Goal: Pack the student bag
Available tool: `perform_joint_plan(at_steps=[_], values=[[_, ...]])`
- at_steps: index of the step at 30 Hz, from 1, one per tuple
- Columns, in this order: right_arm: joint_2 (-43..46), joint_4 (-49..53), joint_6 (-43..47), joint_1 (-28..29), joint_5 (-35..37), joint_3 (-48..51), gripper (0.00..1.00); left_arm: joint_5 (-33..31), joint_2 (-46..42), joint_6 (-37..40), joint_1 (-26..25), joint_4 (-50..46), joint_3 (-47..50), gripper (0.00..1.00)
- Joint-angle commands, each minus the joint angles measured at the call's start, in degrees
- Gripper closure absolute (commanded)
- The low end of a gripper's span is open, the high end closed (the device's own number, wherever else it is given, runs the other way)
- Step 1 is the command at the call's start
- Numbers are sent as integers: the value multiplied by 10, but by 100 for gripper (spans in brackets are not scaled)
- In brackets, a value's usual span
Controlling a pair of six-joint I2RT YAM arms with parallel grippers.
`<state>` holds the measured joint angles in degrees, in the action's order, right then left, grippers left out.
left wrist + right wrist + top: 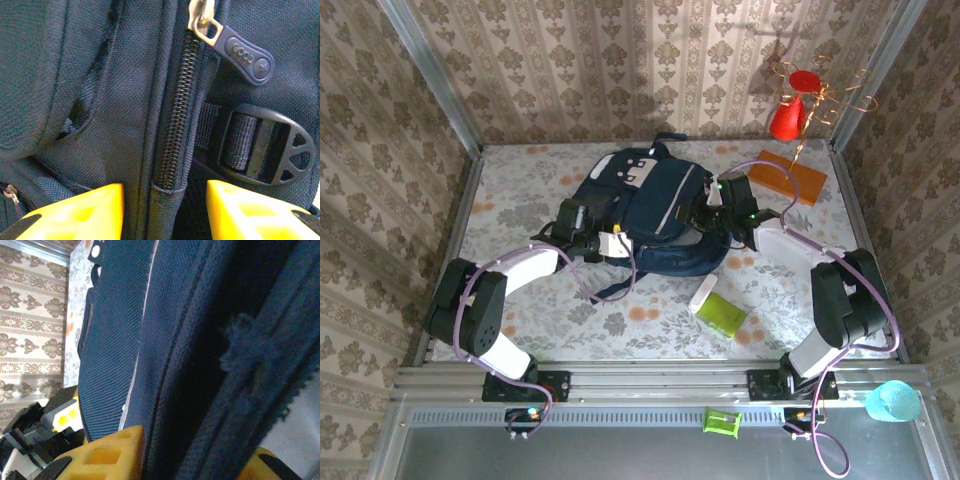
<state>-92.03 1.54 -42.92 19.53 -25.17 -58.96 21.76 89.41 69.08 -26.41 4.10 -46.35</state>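
The student bag (650, 205), a dark navy backpack with a white-grey patch, lies in the middle of the table. My left gripper (603, 237) is at its left side. In the left wrist view its yellow fingers (85, 210) stand apart on either side of the closed zipper's (180, 100) lower end, with gaps on both sides, so the left gripper (165, 200) is open. A silver slider with a navy pull tab (245, 55) sits at the top. My right gripper (717, 215) is at the bag's right side. It (195, 450) is open around folds of the bag's fabric (170, 365).
A green pouch (722, 313) and a small white object (703, 293) lie in front of the bag. An orange board (790, 177) and a red cone (788, 115) are at the back right. A strap buckle (260, 150) sits right of the zipper. Patterned walls enclose the table.
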Motion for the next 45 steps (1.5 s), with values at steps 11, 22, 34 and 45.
perform_joint_plan(at_steps=[11,22,34,45], values=[[-21,69,62,4,-29,-38,70,53,14,-24,-10,19,-27,56],[-53,102,79,3,-34,-64,68,14,53,-37,-22,74,-28,66],[-46,227,140,-10,44,-124,48,23,34,-123,-36,83,-17,96],[70,240,159,-11,115,-57,36,47,7,-186,-38,79,-12,100]])
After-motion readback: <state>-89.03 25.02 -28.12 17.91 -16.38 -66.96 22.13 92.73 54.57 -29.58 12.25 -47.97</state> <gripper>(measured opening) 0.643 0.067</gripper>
